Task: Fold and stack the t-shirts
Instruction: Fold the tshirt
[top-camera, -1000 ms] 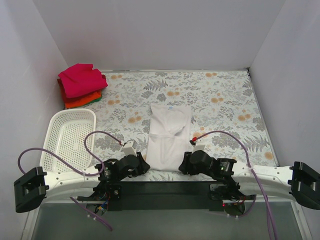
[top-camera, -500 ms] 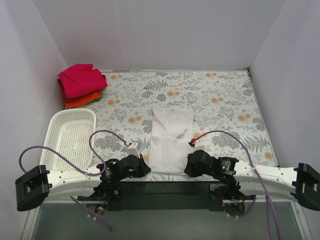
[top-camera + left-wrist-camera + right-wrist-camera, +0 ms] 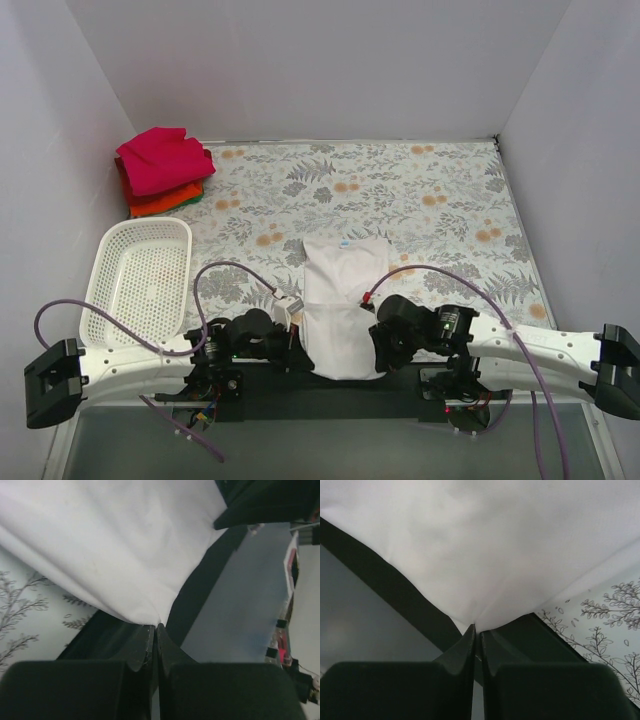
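while the white t-shirt [image 3: 345, 290] lay folded into a long strip at the near middle of the floral table [image 3: 440, 200], its near end reached past the table's front edge and over the dark bar [image 3: 330, 385] between the arm bases. the left gripper [image 3: 156, 626] had its jaws closed tight on the shirt's near left corner, the cloth drawn to a point between the black fingers. the right gripper [image 3: 475, 628] pinched the near right corner in the same way, and the fabric fanned out from each grip. well apart, in the far left corner, a magenta-pink t-shirt [image 3: 162, 160] sat folded on top of a red-orange t-shirt [image 3: 158, 205], with a sliver of a green t-shirt [image 3: 196, 197] showing at the stack's right side. a white mesh basket [image 3: 108, 250] stood by the left edge, nearer than that stack.
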Motion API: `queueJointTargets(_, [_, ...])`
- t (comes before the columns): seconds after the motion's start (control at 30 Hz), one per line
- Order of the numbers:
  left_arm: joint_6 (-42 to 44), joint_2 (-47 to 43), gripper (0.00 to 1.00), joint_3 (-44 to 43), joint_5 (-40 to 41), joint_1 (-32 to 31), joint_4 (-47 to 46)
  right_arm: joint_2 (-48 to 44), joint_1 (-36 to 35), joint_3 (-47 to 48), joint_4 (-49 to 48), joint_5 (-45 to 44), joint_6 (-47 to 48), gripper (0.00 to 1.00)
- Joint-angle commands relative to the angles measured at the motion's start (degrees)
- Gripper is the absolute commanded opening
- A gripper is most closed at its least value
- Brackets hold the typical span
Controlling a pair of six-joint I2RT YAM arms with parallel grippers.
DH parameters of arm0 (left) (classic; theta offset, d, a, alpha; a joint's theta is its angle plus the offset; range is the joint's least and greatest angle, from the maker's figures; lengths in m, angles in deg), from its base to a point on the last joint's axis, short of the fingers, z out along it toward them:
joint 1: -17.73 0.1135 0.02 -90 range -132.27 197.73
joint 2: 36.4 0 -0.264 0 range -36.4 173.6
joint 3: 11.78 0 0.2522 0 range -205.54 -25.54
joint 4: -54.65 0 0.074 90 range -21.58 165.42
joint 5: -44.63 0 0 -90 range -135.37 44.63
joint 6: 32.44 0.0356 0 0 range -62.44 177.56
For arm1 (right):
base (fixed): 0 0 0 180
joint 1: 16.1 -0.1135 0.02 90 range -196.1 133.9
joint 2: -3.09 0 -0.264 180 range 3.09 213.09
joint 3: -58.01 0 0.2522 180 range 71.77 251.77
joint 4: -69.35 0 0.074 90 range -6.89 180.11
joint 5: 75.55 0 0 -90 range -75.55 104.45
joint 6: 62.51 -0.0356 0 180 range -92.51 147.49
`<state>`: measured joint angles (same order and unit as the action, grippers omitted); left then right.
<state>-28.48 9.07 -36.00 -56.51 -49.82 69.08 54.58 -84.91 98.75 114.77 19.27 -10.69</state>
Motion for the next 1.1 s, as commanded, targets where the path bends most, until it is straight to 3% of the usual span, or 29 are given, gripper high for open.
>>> queueJointTargets(0.0, [0.87,-3.71,0.00,-0.97,-9.07,-0.83,-4.52,-0.24,-0.44,3.60,3.41,9.23,5.29,0.01])
queueJointTargets(0.17, [0.26,-9.51,0.00,-0.70,-12.24,-0.92,-7.08,-3.48,-0.44,7.90,4.46,11.35,7.06,0.01])
queueJointTargets(0.37, [1.13,-15.41,0.00,-3.25,-6.98,-0.92,-4.46,-8.67,-0.44,15.19,4.73,7.67,8.20,0.01])
queueJointTargets(0.77, [0.52,-13.93,0.00,-4.22,21.84,-1.00,-8.03,-5.52,-0.44,19.60,2.98,-18.60,11.37,0.01])
queueJointTargets(1.07, [5.70,-4.17,0.00,-6.76,26.69,0.22,-14.90,-2.97,-0.35,22.41,-1.51,-31.01,13.82,0.01])
